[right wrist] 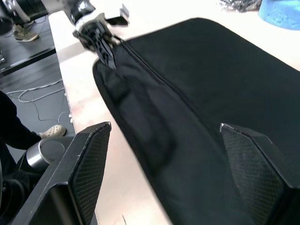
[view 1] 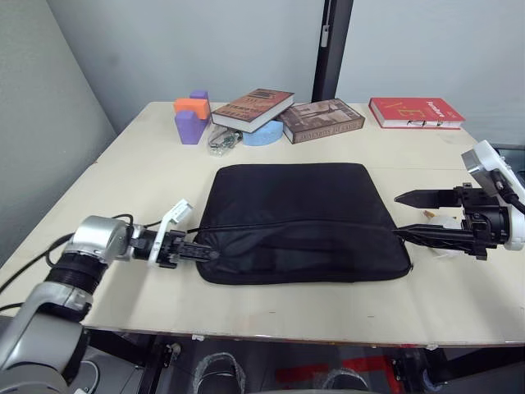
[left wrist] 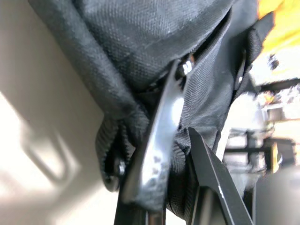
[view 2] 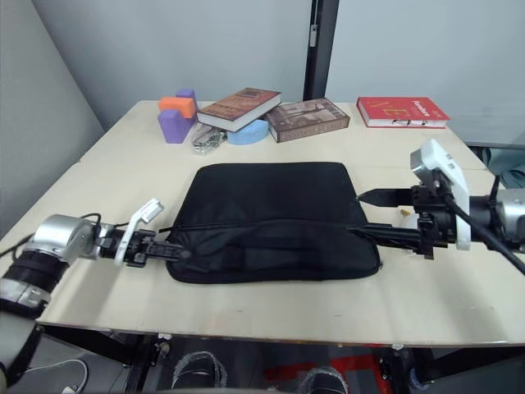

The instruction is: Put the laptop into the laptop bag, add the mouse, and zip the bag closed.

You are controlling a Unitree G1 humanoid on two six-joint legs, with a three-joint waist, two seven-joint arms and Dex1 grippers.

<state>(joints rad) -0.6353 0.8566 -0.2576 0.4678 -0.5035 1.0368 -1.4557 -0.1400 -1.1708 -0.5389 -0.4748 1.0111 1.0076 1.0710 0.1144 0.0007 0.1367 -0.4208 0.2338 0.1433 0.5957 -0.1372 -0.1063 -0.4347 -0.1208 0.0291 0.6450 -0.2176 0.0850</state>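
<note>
I have the laptop bag (view 1: pixel 299 220) lying flat in the middle of the table (view 1: pixel 131 172), and I take it as my landmark. My left hand (view 1: pixel 203 254) is at the bag's near left corner, its fingers closed narrow on the fabric there; the left wrist camera shows black bag fabric between the fingers. My right hand (view 1: pixel 410 217) sits at the bag's right edge with its fingers spread wide, one finger above the bare table and the other above the bag's edge, holding nothing. A thin black strap or zipper line runs across the bag's front from the left hand towards the right side. Beyond the bag's far edge I see purple and orange blocks (view 1: pixel 191 115), two books (view 1: pixel 287 113), and a blue round thing (view 1: pixel 262 134). A red book (view 1: pixel 415 112) lies past the bag's far right corner.
</note>
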